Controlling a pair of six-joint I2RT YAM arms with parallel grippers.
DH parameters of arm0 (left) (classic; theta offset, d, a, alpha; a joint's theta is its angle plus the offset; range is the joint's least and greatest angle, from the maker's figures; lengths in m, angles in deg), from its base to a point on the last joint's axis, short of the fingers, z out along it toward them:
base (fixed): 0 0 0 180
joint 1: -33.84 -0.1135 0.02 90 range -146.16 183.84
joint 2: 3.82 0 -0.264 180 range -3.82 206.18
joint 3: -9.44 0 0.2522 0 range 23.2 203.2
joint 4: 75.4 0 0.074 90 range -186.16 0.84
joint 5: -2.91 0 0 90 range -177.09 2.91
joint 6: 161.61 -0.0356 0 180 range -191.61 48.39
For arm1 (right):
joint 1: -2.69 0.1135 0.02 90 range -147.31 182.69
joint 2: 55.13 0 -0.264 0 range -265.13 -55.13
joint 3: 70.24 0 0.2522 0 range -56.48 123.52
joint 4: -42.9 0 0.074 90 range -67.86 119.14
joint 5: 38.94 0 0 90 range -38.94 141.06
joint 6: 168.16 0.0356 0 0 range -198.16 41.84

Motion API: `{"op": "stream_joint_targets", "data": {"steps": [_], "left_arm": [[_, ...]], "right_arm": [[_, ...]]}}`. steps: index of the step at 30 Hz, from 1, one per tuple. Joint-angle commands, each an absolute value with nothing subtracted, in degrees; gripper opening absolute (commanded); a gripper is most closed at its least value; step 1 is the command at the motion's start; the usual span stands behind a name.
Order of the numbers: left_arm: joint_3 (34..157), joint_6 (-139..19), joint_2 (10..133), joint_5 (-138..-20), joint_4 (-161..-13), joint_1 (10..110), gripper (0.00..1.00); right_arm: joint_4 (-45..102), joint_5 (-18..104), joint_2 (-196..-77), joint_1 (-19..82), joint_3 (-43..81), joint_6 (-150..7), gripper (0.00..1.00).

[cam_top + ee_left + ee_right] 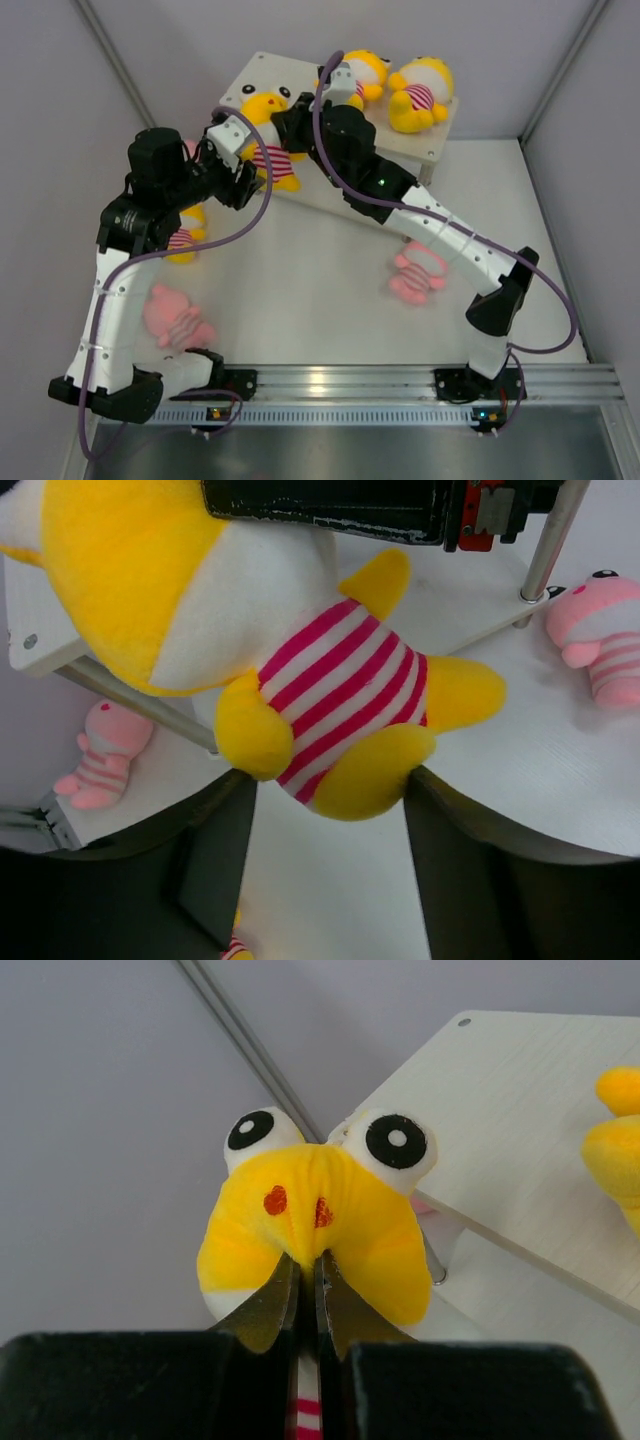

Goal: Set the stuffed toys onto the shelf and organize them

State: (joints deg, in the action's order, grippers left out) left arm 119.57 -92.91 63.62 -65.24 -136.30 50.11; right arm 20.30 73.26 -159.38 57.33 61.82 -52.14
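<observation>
The shelf (300, 75) stands at the back; two yellow stuffed toys (360, 75) (420, 95) lie on its top board at the right. My right gripper (287, 125) is shut on the head of a third yellow toy (265, 130), pinching the face (310, 1210) at the shelf's left front edge (520, 1110). My left gripper (330, 860) is open just below this toy's striped belly (345, 685), one leg and an arm between the fingertips (215, 840). A fourth yellow toy (185, 235) lies on the table under my left arm. Pink toys lie at the near left (175, 320) and right (418, 275).
The left wrist view shows two pink toys, one at the left (100, 755) and one at the right (600, 630), near the shelf's metal legs (550, 540). Grey walls close in the table at the back and sides. A rail (400, 385) carries the arm bases.
</observation>
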Motion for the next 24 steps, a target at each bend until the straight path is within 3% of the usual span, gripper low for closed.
{"op": "stream_joint_targets", "data": {"steps": [1, 2, 4, 5, 6, 17, 24], "left_arm": [[119.5, -93.1, 64.4, -65.6, -131.4, 50.4, 0.60], [119.5, -93.2, 64.6, -65.7, -131.4, 50.4, 0.46], [119.5, -93.9, 65.1, -66.3, -131.4, 50.4, 0.30], [119.7, -94.0, 65.1, -66.4, -131.3, 50.4, 0.04], [119.8, -94.1, 65.3, -66.8, -130.8, 50.4, 0.00], [133.0, -92.5, 76.1, -77.0, -120.4, 50.4, 0.00], [132.4, -94.6, 81.5, -81.9, -116.1, 50.3, 0.00]], "right_arm": [[24.9, 71.2, -159.0, 57.9, 64.4, -50.6, 0.00], [25.0, 71.4, -158.9, 57.9, 64.4, -50.7, 0.00], [25.6, 72.1, -158.7, 57.9, 63.8, -51.2, 0.00], [25.8, 72.1, -158.6, 57.8, 63.7, -51.5, 0.00], [26.1, 72.0, -158.4, 57.9, 63.6, -52.0, 0.00], [29.1, 75.5, -162.2, 52.4, 73.1, -63.7, 0.00], [32.5, 67.5, -172.4, 48.2, 81.8, -66.5, 0.04]]}}
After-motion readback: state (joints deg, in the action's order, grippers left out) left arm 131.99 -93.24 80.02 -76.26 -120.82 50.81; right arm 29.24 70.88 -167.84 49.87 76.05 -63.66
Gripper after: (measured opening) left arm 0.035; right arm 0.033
